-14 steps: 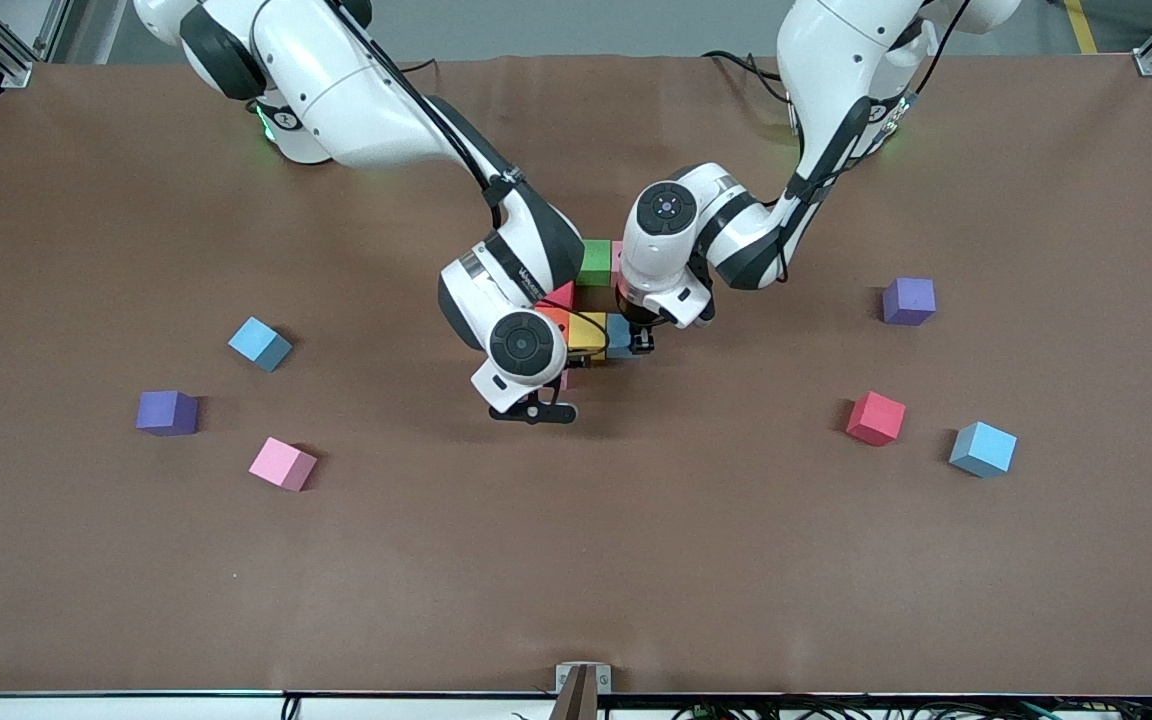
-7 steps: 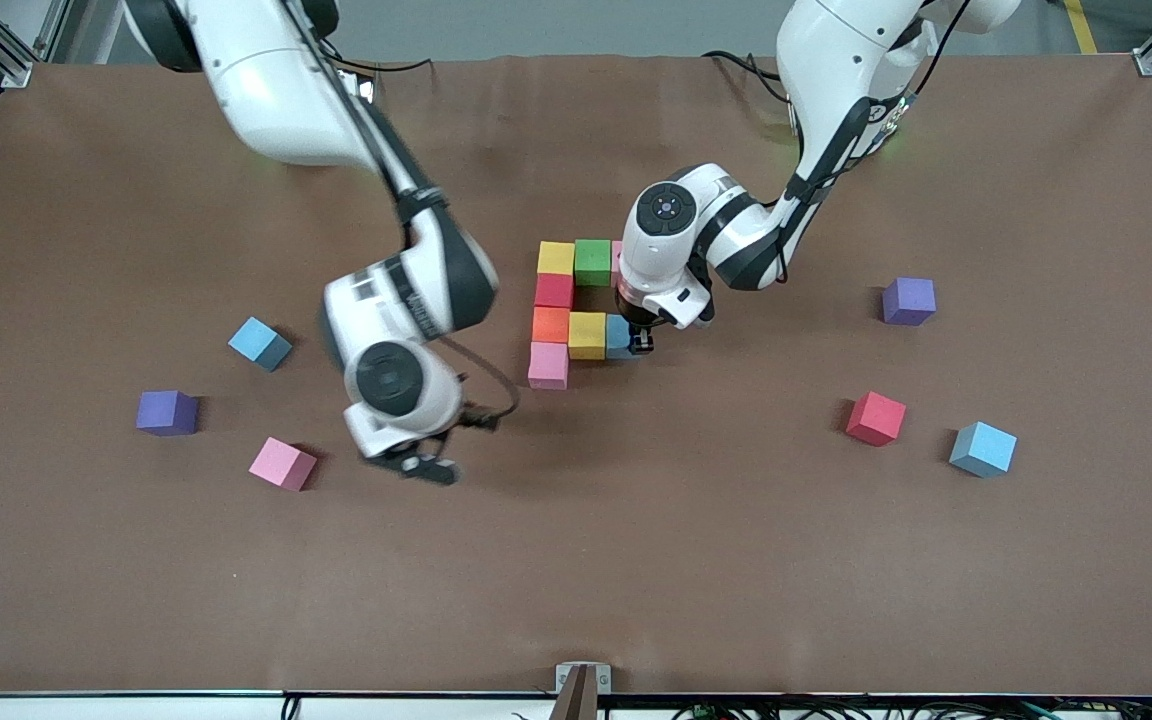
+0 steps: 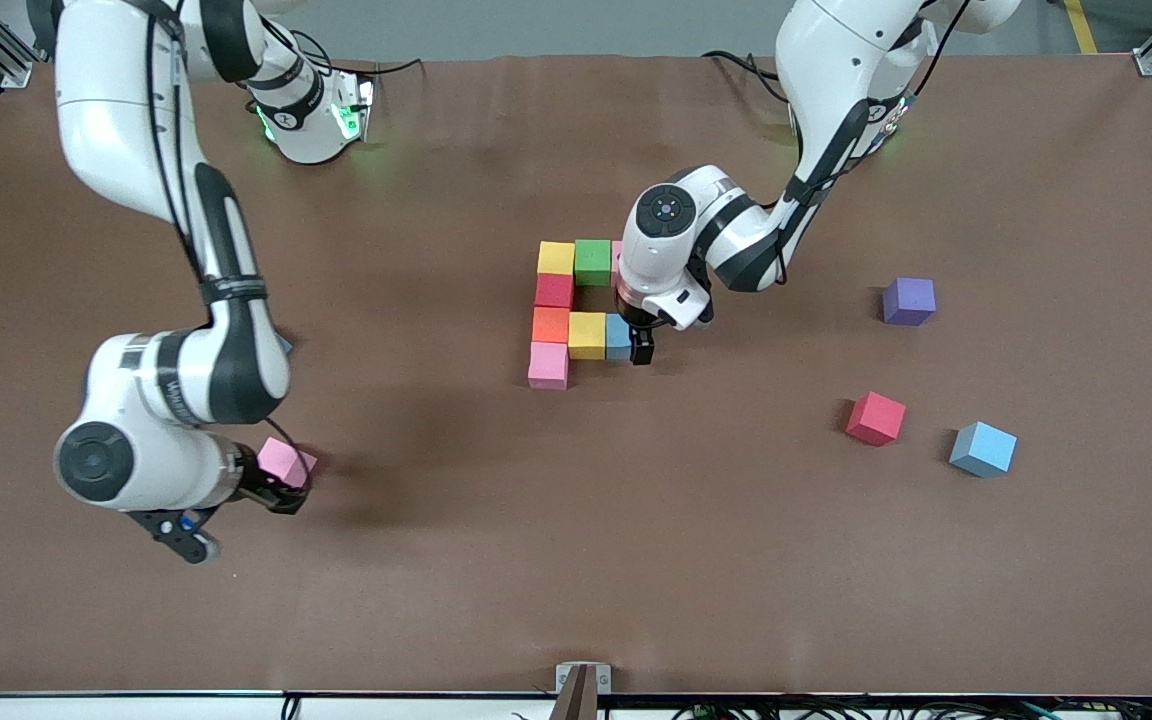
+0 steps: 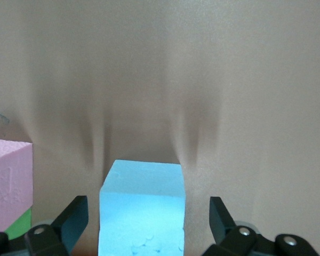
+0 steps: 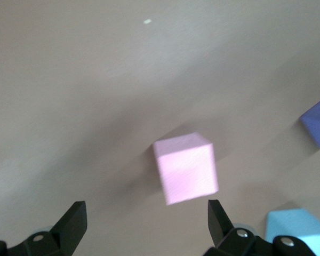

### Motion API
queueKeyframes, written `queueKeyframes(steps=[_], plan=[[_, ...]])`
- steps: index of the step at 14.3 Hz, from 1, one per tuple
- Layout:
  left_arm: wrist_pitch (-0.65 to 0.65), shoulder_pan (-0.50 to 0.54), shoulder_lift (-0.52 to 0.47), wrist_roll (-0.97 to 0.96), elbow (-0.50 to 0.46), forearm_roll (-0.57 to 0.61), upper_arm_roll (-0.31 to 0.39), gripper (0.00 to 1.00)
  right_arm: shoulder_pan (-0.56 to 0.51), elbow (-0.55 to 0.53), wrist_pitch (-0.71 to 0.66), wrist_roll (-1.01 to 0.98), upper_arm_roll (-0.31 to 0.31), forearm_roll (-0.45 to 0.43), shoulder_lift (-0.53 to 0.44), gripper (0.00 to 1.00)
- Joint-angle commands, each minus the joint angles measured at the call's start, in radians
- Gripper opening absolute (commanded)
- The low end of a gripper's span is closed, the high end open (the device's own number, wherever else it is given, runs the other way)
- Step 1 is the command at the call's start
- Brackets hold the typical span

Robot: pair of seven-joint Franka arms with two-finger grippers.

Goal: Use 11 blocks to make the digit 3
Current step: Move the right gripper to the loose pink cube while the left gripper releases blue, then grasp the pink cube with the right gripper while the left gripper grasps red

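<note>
On the brown table [image 3: 576, 560] a partial figure of touching cubes sits near the middle: a column of a yellow cube [image 3: 556, 258], a red cube [image 3: 554, 290], an orange cube [image 3: 551, 324] and a pink cube [image 3: 548, 364], the pink one nearest the front camera. A green cube [image 3: 593, 262] sits beside the top yellow one, and a second yellow cube [image 3: 587, 335] and a light blue cube [image 3: 618, 336] run from the orange one toward the left arm's end. The left gripper [image 3: 642, 347] is low over that blue cube [image 4: 141, 208], its fingers [image 4: 72, 221] spread on either side with a gap showing — not pinching it. The right gripper [image 3: 281, 492] hovers over a loose pink cube [image 3: 285, 462] toward the right arm's end, jaws wide apart and holding nothing; the wrist view shows this cube [image 5: 185, 168] between them, seemingly still on the table. Toward the left arm's end lie a loose red cube [image 3: 875, 418], a loose blue cube [image 3: 983, 449] and a purple cube [image 3: 908, 301], well apart.
</note>
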Motion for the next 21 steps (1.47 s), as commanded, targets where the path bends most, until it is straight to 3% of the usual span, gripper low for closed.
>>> queueKeyframes(steps=[1, 4, 8, 13, 19, 21], plan=[[-0.009, 0.002, -0.024, -0.012, 0.013, 0.027, 0.004, 1.0, -0.033, -0.089, 0.043, -0.077, 0.022, 0.016, -0.023, 1.0], [-0.059, 0.005, -0.072, -0.001, 0.013, 0.027, 0.002, 1.0, -0.08, -0.178, 0.118, -0.156, 0.064, 0.019, -0.032, 1.0], [-0.166, 0.013, -0.165, 0.045, 0.034, 0.027, 0.002, 1.0, -0.089, -0.189, 0.126, -0.167, 0.085, 0.019, -0.031, 1.0], [-0.452, 0.097, -0.185, 0.34, 0.239, 0.026, 0.008, 1.0, -0.095, -0.232, 0.168, -0.22, 0.087, 0.019, -0.031, 1.0], [-0.537, 0.28, -0.187, 0.77, 0.322, 0.026, 0.013, 1.0, -0.092, -0.252, 0.175, -0.23, 0.087, 0.019, -0.026, 1.0], [-0.537, 0.341, -0.179, 0.97, 0.324, 0.026, 0.013, 1.0, -0.089, -0.253, 0.173, -0.245, 0.087, 0.019, -0.022, 0.86]])
